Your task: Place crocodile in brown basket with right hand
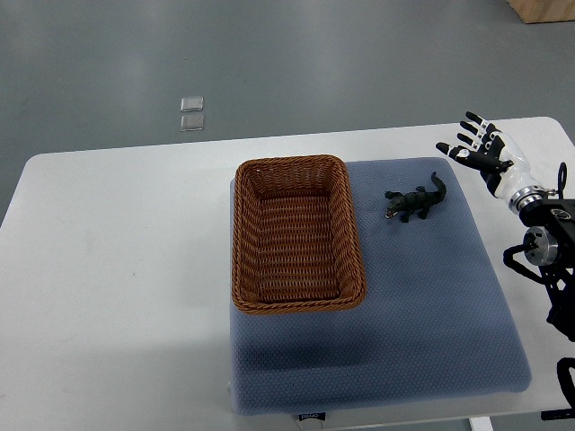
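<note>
A small dark green toy crocodile point(414, 202) lies on the blue-grey mat point(422, 314), just right of the brown wicker basket point(243, 229). The basket holds nothing and stands on the mat's left part. My right hand point(479, 149) hovers over the table's far right, up and to the right of the crocodile and well apart from it. Its fingers are spread and hold nothing. The right arm comes in along the right edge.
The white table point(117, 269) carries the mat. Two small clear squares point(191, 113) lie on the grey floor beyond the table. A wooden corner point(544, 9) shows at the top right.
</note>
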